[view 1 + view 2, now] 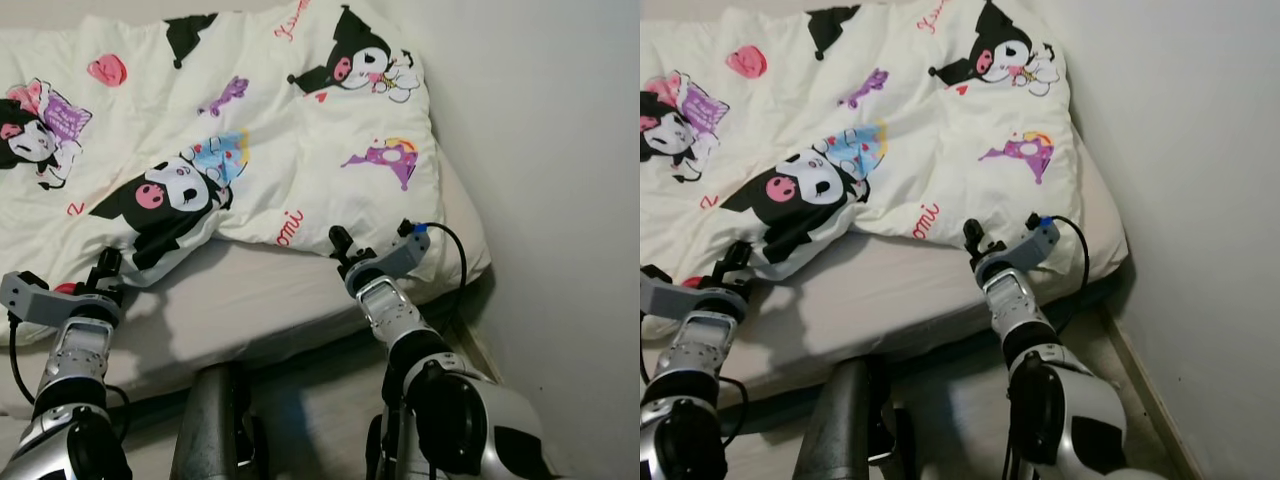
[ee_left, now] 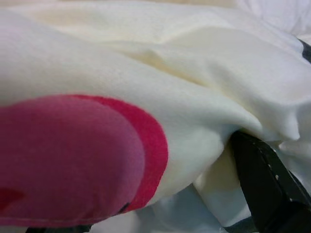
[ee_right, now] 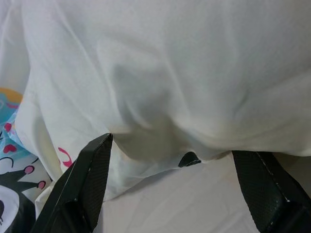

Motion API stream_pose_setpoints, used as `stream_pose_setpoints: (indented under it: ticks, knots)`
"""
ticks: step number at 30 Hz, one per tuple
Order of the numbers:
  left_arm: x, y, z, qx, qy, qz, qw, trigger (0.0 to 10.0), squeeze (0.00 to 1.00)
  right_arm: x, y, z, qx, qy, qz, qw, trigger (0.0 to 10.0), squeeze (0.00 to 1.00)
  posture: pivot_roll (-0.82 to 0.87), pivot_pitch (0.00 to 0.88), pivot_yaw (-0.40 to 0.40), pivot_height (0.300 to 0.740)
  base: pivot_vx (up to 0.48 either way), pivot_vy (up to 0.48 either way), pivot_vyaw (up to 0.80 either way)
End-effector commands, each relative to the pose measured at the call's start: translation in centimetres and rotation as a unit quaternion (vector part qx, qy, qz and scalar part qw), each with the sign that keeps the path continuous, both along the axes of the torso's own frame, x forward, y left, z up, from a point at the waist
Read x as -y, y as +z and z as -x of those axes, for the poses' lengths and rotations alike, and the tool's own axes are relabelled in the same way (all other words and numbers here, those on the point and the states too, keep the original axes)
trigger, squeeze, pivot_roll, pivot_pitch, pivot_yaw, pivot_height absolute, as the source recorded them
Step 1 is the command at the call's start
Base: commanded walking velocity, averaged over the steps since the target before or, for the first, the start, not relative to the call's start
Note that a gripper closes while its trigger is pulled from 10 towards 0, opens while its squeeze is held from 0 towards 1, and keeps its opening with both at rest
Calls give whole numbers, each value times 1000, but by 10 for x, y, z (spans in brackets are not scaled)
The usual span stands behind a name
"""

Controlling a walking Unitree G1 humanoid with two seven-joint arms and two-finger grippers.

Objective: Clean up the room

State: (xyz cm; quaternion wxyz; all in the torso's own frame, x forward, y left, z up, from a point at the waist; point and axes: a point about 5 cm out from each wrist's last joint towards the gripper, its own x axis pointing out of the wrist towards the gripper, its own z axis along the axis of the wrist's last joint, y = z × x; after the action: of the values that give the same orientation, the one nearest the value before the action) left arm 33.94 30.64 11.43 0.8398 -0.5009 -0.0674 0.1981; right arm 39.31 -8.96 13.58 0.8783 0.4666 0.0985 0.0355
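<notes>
Cartoon-print duvet (image 1: 250, 130) lies rumpled over the bed (image 1: 280, 300), its lower edge drawn up so a strip of bare beige sheet shows along the near side, beside a white wall (image 1: 540, 150). Both arms reach to that hem. Right hand (image 3: 175, 189) sits at the duvet's edge with its fingers (image 3: 82, 184) spread apart, fabric bulging just above them. Left hand (image 1: 104, 268) presses into the hem, cloth against its camera; whether it grips, I cannot tell.
</notes>
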Motion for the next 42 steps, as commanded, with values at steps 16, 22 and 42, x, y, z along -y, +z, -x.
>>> stream_pose_setpoints:
  ticks: [16, 22, 42]
  knots:
    - [-2, -14, 5, -9, 23, 41, 999, 0, 0, -1, -4, 2, -4, 3, 0, 1000, 10000, 0, 7, 499, 32, 573, 0, 0, 0]
    - [-9, -14, 8, -25, 31, 20, 999, 0, 0, 1, -6, 2, -5, 0, -2, 1000, 10000, 0, 6, 498, 32, 573, 0, 0, 0]
    - [8, 64, -28, 152, -45, -2, 987, 0, 0, -5, -37, 17, -88, -15, -34, 995, 10000, 0, 124, 499, 19, 573, 0, 0, 0]
